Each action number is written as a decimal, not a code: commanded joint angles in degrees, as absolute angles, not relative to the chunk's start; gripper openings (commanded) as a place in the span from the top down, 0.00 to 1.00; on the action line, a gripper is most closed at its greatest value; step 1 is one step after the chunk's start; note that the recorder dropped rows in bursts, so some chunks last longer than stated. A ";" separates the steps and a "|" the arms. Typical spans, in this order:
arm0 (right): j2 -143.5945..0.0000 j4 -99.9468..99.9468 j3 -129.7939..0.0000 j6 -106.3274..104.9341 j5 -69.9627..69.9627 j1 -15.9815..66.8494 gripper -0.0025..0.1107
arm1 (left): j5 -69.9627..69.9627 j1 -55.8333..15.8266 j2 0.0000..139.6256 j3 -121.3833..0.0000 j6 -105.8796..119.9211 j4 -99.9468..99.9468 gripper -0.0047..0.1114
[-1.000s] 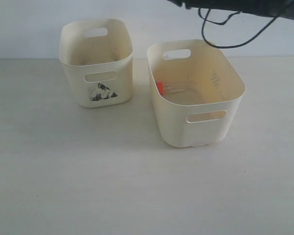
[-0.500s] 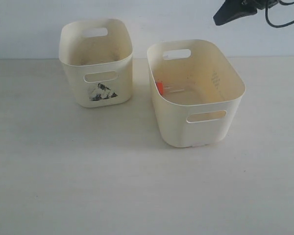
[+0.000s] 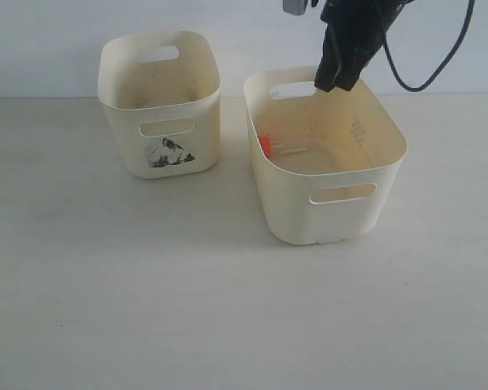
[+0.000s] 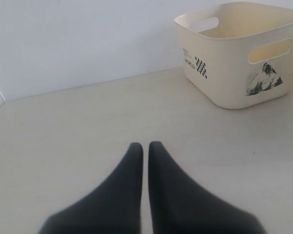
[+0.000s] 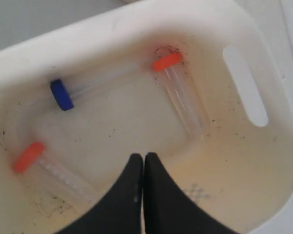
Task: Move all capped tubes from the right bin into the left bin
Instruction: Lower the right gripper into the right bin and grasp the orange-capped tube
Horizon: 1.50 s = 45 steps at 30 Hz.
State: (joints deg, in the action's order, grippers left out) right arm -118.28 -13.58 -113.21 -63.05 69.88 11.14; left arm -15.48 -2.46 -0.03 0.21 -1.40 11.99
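Note:
The wide plain right bin (image 3: pixel 366 213) (image 5: pixel 263 63) holds three capped tubes: one blue-capped (image 5: pixel 62 94), one orange-capped (image 5: pixel 167 62) near the handle slot, and one orange-capped (image 5: pixel 28 157) in a corner. Only an orange cap (image 3: pixel 264 145) shows in the exterior view. My right gripper (image 3: pixel 328 84) (image 5: pixel 143 157) hangs shut and empty just above the bin's back rim. The narrower left bin (image 3: pixel 161 158) (image 4: pixel 224 83) carries a black mountain picture (image 4: pixel 263 80). My left gripper (image 4: pixel 145 145) is shut, empty, low over the table, well away from that bin.
Both bins stand on a pale table (image 3: pixel 146 292) with a white wall (image 3: pixel 49 41) behind. The right arm's black cable (image 3: pixel 439 65) loops above the right bin. Dark scuffs speckle the right bin's floor.
The right arm has swung down from the top right to hang over the right bin's back rim. Bins and tubes have not moved.

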 commanded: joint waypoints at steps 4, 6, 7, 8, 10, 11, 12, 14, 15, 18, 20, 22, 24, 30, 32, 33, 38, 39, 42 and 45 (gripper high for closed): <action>-119.52 -10.41 -113.27 -64.02 69.96 13.30 0.98 | -14.96 -2.54 0.00 0.00 -2.16 11.79 0.92; -119.52 -8.19 -113.27 -64.02 69.96 14.00 0.98 | -14.96 -2.54 0.00 0.00 -2.16 11.79 0.92; -119.52 -6.94 -113.27 -64.02 69.96 14.27 0.98 | -14.96 -2.54 0.00 0.00 -2.16 11.79 0.92; -119.52 -6.16 -113.27 -64.02 69.96 14.37 0.98 | -14.96 -2.54 0.00 0.00 -2.16 11.79 0.92; -119.52 -5.02 -113.27 -64.02 69.96 14.50 0.98 | -14.96 -2.54 0.00 0.00 -2.16 11.79 0.92; -119.52 -5.04 -113.27 -64.56 69.96 14.50 0.98 | -14.96 -2.54 0.00 0.00 -2.16 11.79 0.92; -119.52 -5.04 -113.27 -65.48 69.96 14.50 0.98 | -14.96 -2.54 0.00 0.00 -2.16 11.79 0.92; -119.52 -5.04 -113.14 -67.50 69.96 14.50 0.98 | -14.96 -2.54 0.00 0.00 -2.16 11.79 0.92; -119.52 -5.04 -113.14 -67.92 69.96 14.50 0.98 | -14.96 -2.54 0.00 0.00 -2.16 11.79 0.92; -119.89 -5.04 -113.14 -68.82 69.96 14.50 0.98 | -14.96 -2.54 0.00 0.00 -2.16 11.79 0.92; -120.65 -4.78 -113.14 -69.09 69.96 14.50 0.98 | -14.96 -2.54 0.00 0.00 -2.16 11.79 0.92; -121.51 -4.78 -113.14 -69.09 69.96 14.50 0.98 | -14.96 -2.54 0.00 0.00 -2.16 11.79 0.92; -122.53 -4.78 -113.14 -69.14 69.96 14.50 0.98 | -14.96 -2.54 0.00 0.00 -2.16 11.79 0.92; -124.11 -4.51 -113.14 -69.51 69.96 14.50 0.98 | -14.96 -2.54 0.00 0.00 -2.16 11.79 0.92; -124.11 -4.62 -113.14 -68.38 69.96 14.50 0.98 | -14.96 -2.54 0.00 0.00 -2.16 11.79 0.92; -124.11 -4.72 -113.14 -67.37 68.48 14.50 0.98 | -14.96 -2.54 0.00 0.00 -2.16 11.79 0.92; -125.31 -3.68 -113.14 -66.41 61.77 14.35 0.98 | -14.96 -2.54 0.00 0.00 -2.16 11.79 0.92; -125.67 -3.12 -113.14 -67.21 60.88 14.35 0.98 | -14.96 -2.54 0.00 0.00 -2.16 11.79 0.92; -127.46 -2.78 -113.14 -70.76 60.99 14.35 0.98 | -14.96 -2.54 0.00 0.00 -2.16 11.79 0.92; -128.64 -2.68 -113.14 -71.87 61.42 14.35 0.98 | -14.96 -2.54 0.00 0.00 -2.16 11.79 0.92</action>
State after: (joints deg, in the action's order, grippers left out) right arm -127.87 -3.27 -113.02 -70.17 61.34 14.42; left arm -15.48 -2.46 -0.03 0.21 -1.40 11.99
